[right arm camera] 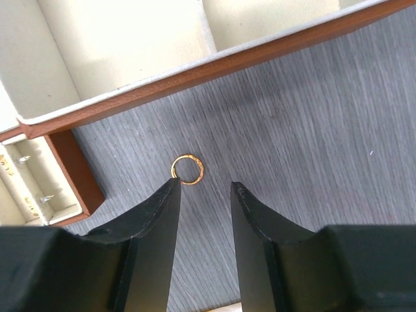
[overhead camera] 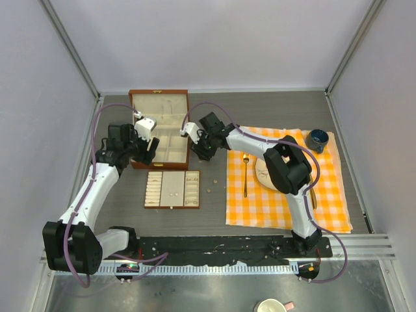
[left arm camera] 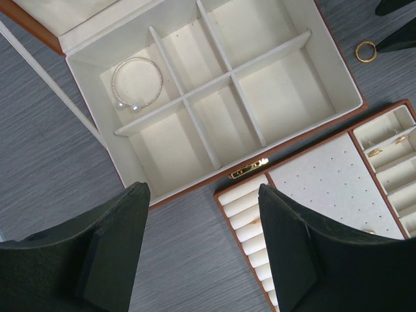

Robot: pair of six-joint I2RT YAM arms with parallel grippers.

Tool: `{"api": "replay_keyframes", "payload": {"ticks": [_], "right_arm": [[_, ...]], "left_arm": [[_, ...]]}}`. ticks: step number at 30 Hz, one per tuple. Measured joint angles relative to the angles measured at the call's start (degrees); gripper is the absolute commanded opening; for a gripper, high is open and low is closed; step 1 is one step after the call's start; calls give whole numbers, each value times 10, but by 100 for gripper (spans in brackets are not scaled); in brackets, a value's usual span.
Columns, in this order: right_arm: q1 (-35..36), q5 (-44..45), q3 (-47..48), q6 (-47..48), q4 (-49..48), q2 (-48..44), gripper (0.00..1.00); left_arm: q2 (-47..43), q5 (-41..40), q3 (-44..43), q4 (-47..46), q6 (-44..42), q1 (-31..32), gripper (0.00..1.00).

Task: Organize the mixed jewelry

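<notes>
You have the bracelet [left arm camera: 136,83], a thin silver hoop with two pearl ends, lying flat in a corner compartment of the box [left arm camera: 344,78]. The gold ring [right arm camera: 187,169] lies flat on the tabletop [right arm camera: 312,130], just beside the box wall. Tiny gold pieces [left arm camera: 375,153] sit in the tray's [left arm camera: 325,182] narrow slots. Two studs [overhead camera: 208,190] lie loose beside the tray.

A brown wooden box [overhead camera: 172,155] sits open on the grey table [overhead camera: 214,214], with cream spaces inside. A flat brown tray [overhead camera: 173,182] lies just in front of it. To the right is an orange and white checked cloth [overhead camera: 328,182]. On it are a gold fork [overhead camera: 245,175], a pale plate [overhead camera: 262,172] and, at the far corner, a dark blue cup [overhead camera: 318,140]
</notes>
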State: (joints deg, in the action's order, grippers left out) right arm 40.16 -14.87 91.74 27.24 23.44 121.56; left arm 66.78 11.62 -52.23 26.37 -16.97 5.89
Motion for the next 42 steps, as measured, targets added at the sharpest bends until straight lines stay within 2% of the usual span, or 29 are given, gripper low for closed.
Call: {"api": "replay_keyframes", "payload": {"ticks": [42], "right_arm": [[2,18,17,-52,-2,27,38]], "left_arm": [[0,0,16,-4,-2,0,72]]}}
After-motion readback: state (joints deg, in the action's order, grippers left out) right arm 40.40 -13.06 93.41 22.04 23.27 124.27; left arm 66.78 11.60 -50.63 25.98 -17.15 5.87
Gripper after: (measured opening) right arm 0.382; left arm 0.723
